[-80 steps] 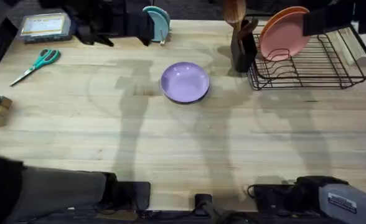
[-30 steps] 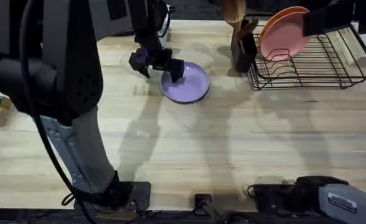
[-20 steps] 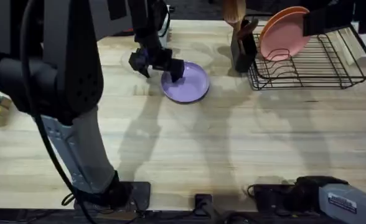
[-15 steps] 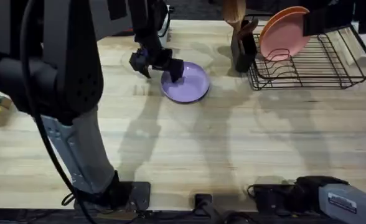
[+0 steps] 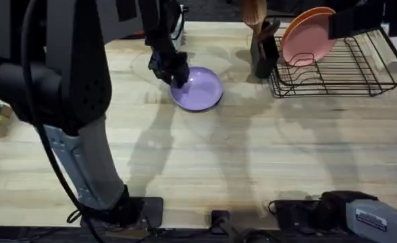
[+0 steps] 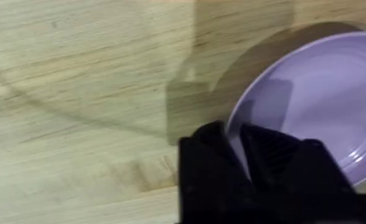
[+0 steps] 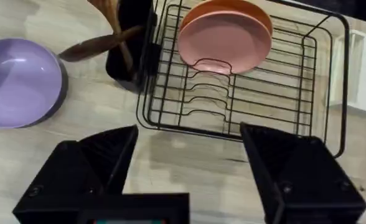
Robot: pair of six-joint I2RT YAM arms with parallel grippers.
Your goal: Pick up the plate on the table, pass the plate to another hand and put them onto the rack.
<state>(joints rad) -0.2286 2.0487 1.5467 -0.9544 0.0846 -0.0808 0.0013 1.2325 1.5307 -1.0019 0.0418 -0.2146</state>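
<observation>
Left arm: rises from its lower-left base, large and dark, reaching forward to mid-table | left gripper [image 5: 176, 74]: lowered, fingers [image 6: 273, 152] closed on the plate [image 5: 200, 90] rim, one either side | right gripper [image 7: 189, 146]: jaws spread wide, held above the table, gripping nothing

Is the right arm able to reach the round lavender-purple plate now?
Probably yes, though not unhindered: the right gripper is open with bare table between, but the left gripper already clamps the round lavender-purple plate at its rim.
</observation>
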